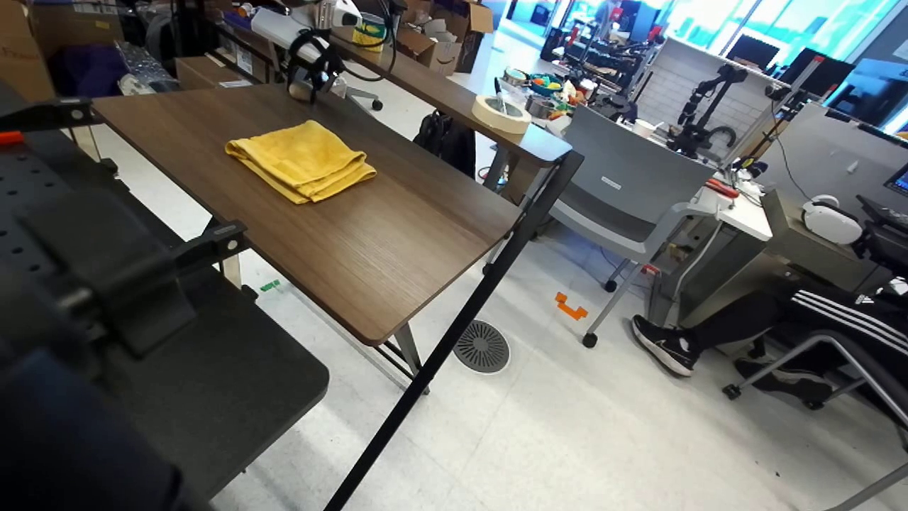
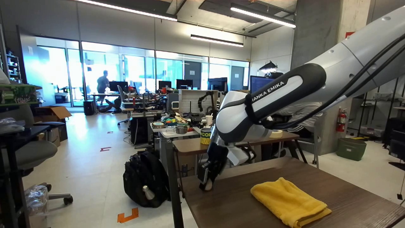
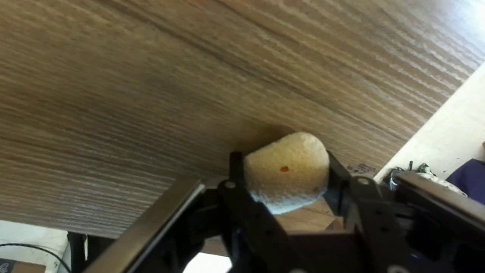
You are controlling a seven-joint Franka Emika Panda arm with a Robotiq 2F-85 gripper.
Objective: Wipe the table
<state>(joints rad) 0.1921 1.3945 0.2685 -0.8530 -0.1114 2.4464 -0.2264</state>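
My black gripper [image 3: 285, 163] pinches a cream foam-like lump [image 3: 290, 180] at a corner of the dark-brown wood-grain table [image 1: 397, 234]; grasping seems nearly done; next, press and sweep.

The table [image 1: 340, 241] is dark brown, streaked with darker and lighter wood grain, and the cloth [image 1: 301, 160] is a plain golden yellow. The sponge [image 3: 290, 176] is pale cream-yellow with a small orange spot and shades to bluish white at one edge, while the arm [image 2: 278, 98] is white and light grey with black sections and white lettering
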